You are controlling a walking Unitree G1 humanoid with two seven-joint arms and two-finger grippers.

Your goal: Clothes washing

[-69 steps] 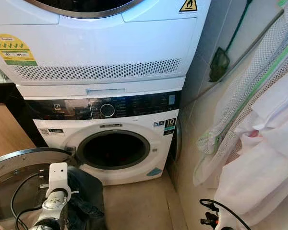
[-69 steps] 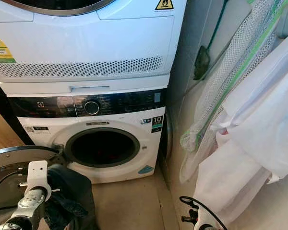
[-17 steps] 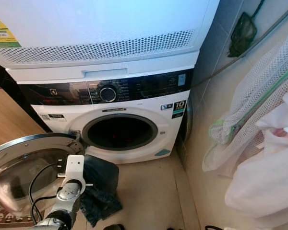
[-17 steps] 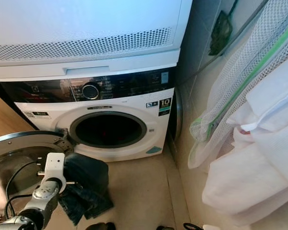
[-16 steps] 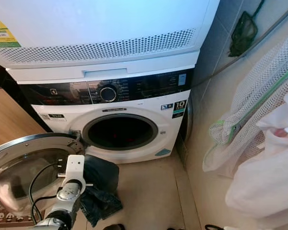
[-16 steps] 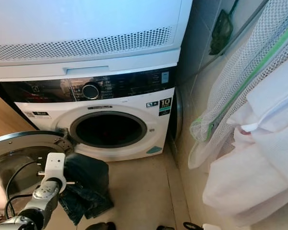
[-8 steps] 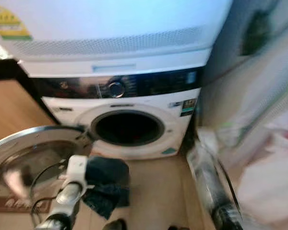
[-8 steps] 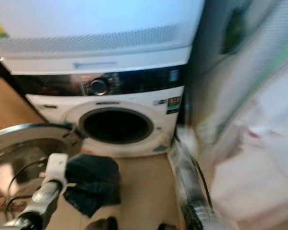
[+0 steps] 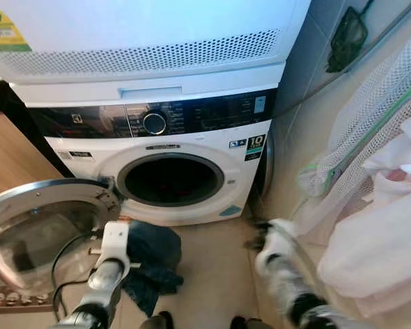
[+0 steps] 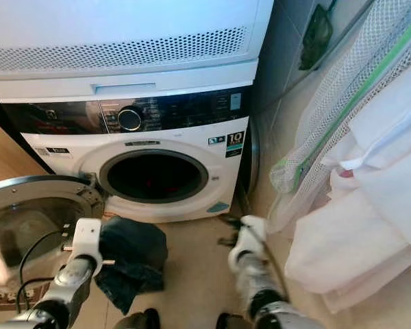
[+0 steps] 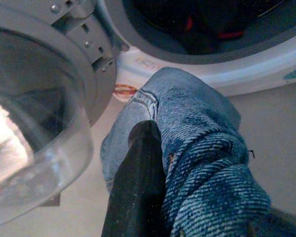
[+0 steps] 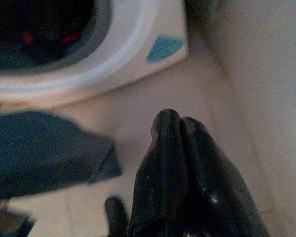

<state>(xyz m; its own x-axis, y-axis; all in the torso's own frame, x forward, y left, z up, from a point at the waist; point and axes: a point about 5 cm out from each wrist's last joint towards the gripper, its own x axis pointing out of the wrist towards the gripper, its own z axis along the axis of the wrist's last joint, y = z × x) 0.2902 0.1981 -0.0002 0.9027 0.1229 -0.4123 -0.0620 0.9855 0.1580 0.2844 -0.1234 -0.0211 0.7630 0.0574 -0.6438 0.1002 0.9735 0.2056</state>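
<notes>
Right pincer [image 12: 180, 129] moved into view, fingers pressed together, empty | left pincer [image 11: 153, 129] clamps jeans [image 11: 207, 148] before washer [image 9: 171, 179]

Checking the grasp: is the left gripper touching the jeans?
Touching. In the left wrist view a finger of the left gripper presses into the jeans.

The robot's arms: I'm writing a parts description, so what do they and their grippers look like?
Both arms are silver metal with white blocks at the wrists. Black cables loop beside the left arm. The right arm is blurred. The right gripper has two long, glossy black fingers with rounded tips.
</notes>
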